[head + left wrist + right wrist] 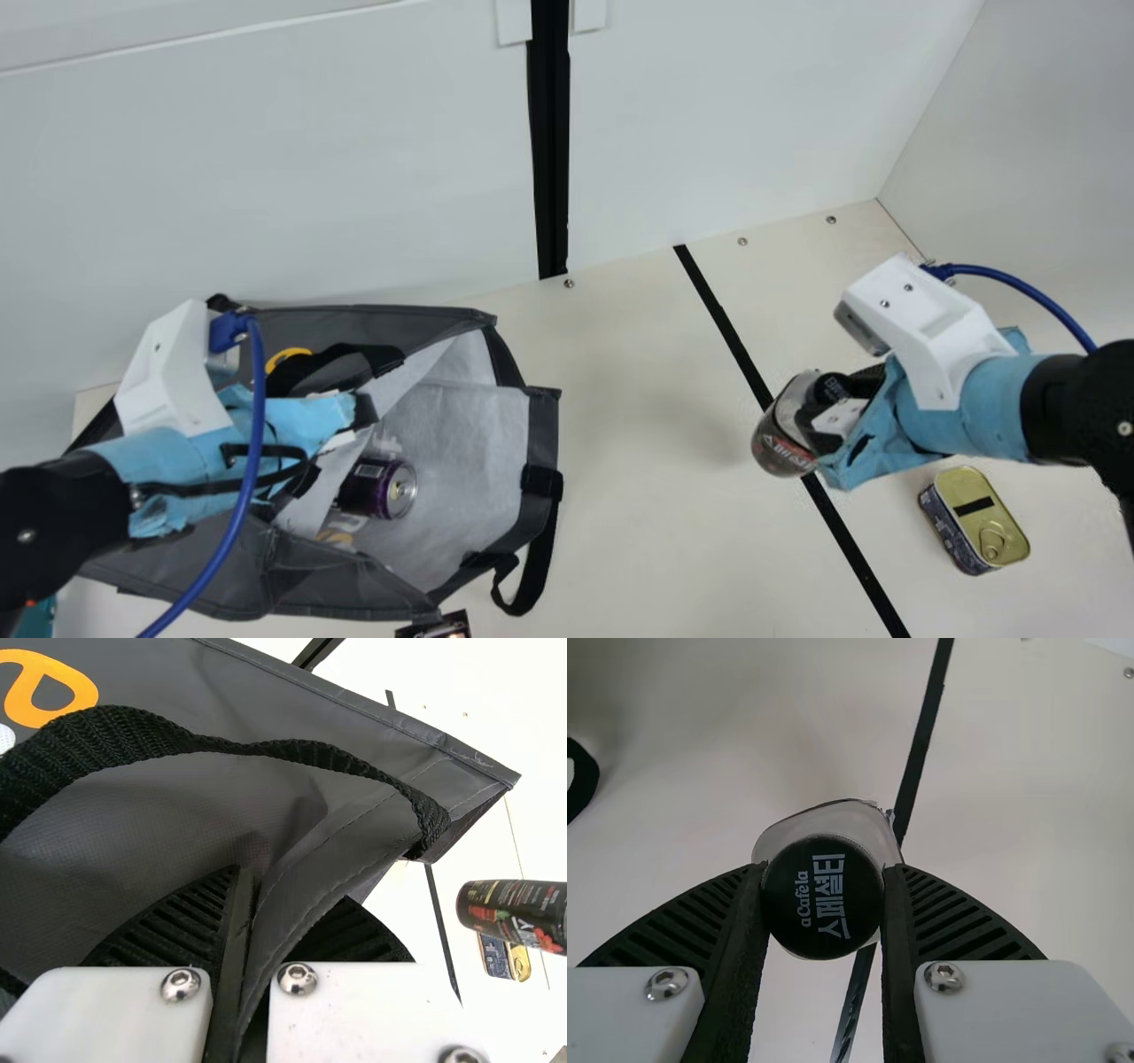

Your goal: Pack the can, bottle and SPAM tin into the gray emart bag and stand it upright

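Presently we hold one dark, red-labelled bottle (778, 447) out in front of our right gripper (837, 406), its round black cap (822, 896) squeezed between the two fingers, well apart from the bag. Our left gripper (361, 413) pinches a fold at the edge of that one open gray bag (469, 461) with its pale lining, and inside it we count one shiny purple metal can (381, 487). Beside the right gripper's side of the black line (850, 540), we have one gold-lidded, dark-sided metal tin (979, 518) on the cream table (638, 532).
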You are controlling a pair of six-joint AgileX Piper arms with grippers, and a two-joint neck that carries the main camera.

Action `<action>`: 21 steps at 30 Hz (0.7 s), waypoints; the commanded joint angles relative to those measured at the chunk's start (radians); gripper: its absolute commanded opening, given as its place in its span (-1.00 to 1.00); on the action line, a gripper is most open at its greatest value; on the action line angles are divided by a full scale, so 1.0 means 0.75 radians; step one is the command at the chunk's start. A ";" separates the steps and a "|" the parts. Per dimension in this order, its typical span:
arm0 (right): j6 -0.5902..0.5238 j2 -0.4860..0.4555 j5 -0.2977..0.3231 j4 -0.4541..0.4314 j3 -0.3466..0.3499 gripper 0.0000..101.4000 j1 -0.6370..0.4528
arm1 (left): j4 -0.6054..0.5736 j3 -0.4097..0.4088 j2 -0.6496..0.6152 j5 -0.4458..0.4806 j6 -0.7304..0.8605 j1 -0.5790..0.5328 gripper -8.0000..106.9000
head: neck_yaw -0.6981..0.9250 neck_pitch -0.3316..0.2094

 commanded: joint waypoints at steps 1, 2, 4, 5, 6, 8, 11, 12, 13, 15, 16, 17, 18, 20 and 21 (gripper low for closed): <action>-0.010 -0.007 0.000 0.007 0.012 -1.00 0.019 | 0.000 0.000 0.000 0.000 0.000 0.000 -1.00 | -0.003 -0.030; -0.018 -0.012 0.000 0.011 0.019 -1.00 0.029 | 0.000 0.000 0.000 0.000 0.000 0.000 -1.00 | -0.003 -0.030; -0.036 -0.019 0.000 0.024 0.034 -1.00 0.044 | 0.000 0.000 0.000 0.000 0.000 0.000 -1.00 | -0.003 -0.030; -0.044 -0.022 0.000 0.030 0.041 -1.00 0.052 | 0.000 0.000 0.000 0.000 0.000 0.000 -1.00 | -0.003 -0.030; -0.054 -0.025 0.000 0.037 0.048 -1.00 0.059 | 0.000 0.000 0.000 0.000 0.000 0.000 -1.00 | -0.003 -0.030; -0.076 -0.028 0.000 0.054 0.061 -1.00 0.070 | 0.000 0.000 0.000 0.000 0.000 0.000 -1.00 | -0.003 -0.030; -0.109 -0.031 0.000 0.081 0.077 -1.00 0.084 | 0.000 0.000 0.000 0.000 0.000 0.000 -1.00 | -0.003 -0.030; -0.120 -0.032 0.000 0.090 0.082 -1.00 0.088 | 0.000 0.000 0.000 0.000 0.000 0.000 -1.00 | -0.003 -0.030; -0.130 -0.033 0.000 0.099 0.086 -1.00 0.092 | 0.000 0.000 0.000 0.000 0.000 0.000 -1.00 | -0.003 -0.030; -0.151 -0.034 0.000 0.116 0.093 -1.00 0.100 | 0.000 0.000 0.000 0.000 0.000 0.000 -1.00 | -0.003 -0.030; -0.161 -0.034 0.000 0.125 0.097 -1.00 0.102 | 0.000 0.000 0.000 0.000 0.000 0.000 -1.00 | -0.003 -0.030; -0.170 -0.035 0.000 0.133 0.099 -1.00 0.105 | 0.000 0.000 0.000 0.000 0.000 0.000 -1.00 | -0.003 -0.030; -0.178 -0.036 0.000 0.140 0.102 -1.00 0.108 | 0.000 0.000 0.000 0.000 0.000 0.000 -1.00 | -0.003 -0.030; -0.194 -0.036 0.000 0.156 0.107 -1.00 0.111 | 0.000 0.000 0.000 0.000 0.000 0.000 -1.00 | -0.003 -0.030; -0.201 -0.036 0.000 0.163 0.109 -1.00 0.112 | 0.000 0.000 0.000 0.000 0.000 0.000 -1.00 | -0.003 -0.030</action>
